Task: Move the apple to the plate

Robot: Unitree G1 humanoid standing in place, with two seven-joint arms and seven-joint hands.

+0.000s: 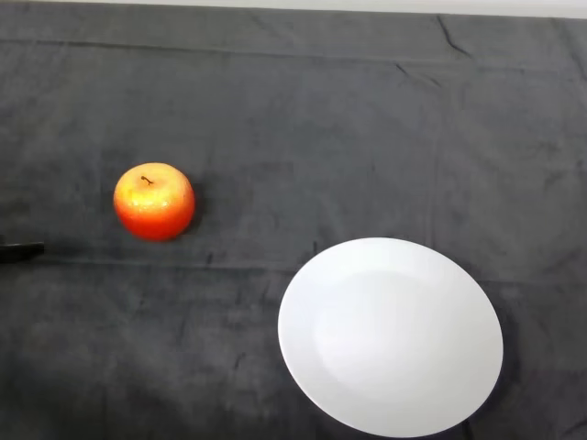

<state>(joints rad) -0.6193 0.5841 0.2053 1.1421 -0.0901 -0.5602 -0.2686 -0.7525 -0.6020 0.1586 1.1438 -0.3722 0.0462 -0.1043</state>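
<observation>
Cloth (303, 110), dark grey and soft-looking, fills almost the whole head view, crossed by shallow creases: one long fold runs across near the top, a few short wrinkles sit in the upper right, and another faint fold runs left to right at about the middle height. A thin pale strip (385, 5) shows beyond the cloth along the top edge. At the far left edge, a little below the middle, only a small black tip of the left hand (18, 250) reaches into view, lying low over the cloth and pointing to the right; so little of it shows that I cannot tell whether it is released or clenched, and it holds nothing that can be seen. Just up and to the right of that tip sits the apple (154, 202), near the hand but clearly apart from it. It stands upright on the cloth in the left part of the view, red-orange on its sides with a yellow patch around the top, and a short brown stem points up from its dimple. A soft shadow lies on the cloth at its right side. Further right and lower, well apart from the apple, lies the plate (391, 336), white, round and shallow, with a wide rim around a faintly marked well. It rests flat on the cloth, its lower rim reaching almost to the bottom edge of the view.
</observation>
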